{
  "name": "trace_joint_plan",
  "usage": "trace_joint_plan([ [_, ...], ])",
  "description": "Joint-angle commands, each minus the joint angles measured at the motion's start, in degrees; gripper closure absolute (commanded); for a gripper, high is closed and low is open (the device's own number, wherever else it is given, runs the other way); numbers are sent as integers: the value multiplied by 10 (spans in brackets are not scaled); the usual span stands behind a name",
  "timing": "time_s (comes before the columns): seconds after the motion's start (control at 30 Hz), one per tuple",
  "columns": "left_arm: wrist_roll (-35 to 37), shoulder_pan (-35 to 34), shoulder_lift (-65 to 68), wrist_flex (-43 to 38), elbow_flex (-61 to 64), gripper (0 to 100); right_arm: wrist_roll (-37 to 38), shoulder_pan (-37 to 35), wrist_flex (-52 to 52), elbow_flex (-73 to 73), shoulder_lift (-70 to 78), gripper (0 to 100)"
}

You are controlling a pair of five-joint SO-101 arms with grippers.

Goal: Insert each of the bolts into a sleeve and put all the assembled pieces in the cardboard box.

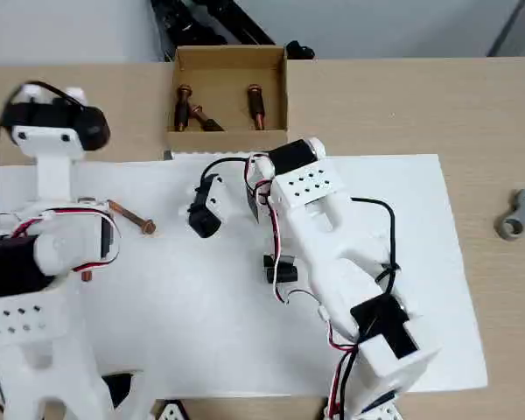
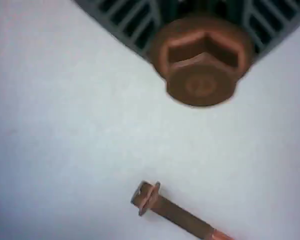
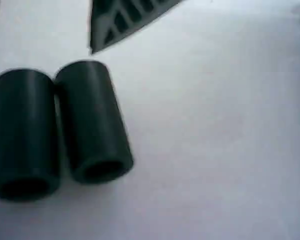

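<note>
The left gripper [image 2: 202, 15] is pinched on a bolt [image 2: 202, 65], its hex head facing the wrist camera, held low over the white sheet [image 1: 402, 201], well away from the cardboard box [image 1: 230, 58] on the left arm's side. A second bolt [image 1: 131, 216] lies loose on the sheet just beside it, a little nearer the box. The two sleeves [image 3: 92, 125] lie side by side and touching, farther from the box than the loose bolt and tucked under the right arm's forearm. The right gripper [image 1: 206, 203] is spread with nothing between its fingers, hanging between the box and the sleeves. The main risk, I judge, is at the sleeves: they touch, so fingers closing on one could nudge the other into a roll or catch both. A sleeve gripped askew would meet the bolt off-axis, and pushing could twist the bolt in its pinch. The loose bolt could be knocked and roll, and the arms may collide at the hand-over. Three assembled pieces [image 1: 255, 105] already lie in the box.
</note>
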Motion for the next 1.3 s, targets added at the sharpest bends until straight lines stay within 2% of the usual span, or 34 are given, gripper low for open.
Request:
trace_joint_plan([
  [0.0,-4,-2,-16,-7,-2,994,0,-8,-8,-16,17,873],
  [0.77,-4,-2,-11,-15,-2,994,-1,-7,-101,-18,170,876],
  [0.93,-4,-2,-11,-15,-2,994,-33,-7,-112,-18,192,889],
  [1.03,-4,-2,-11,-15,-2,994,-41,-7,-113,-19,192,989],
  [1.17,-4,-2,-12,-15,-2,994,-66,-7,-120,-20,191,987],
  [1.27,-4,-2,-14,-15,-2,994,-112,-7,-116,-43,181,987],
])
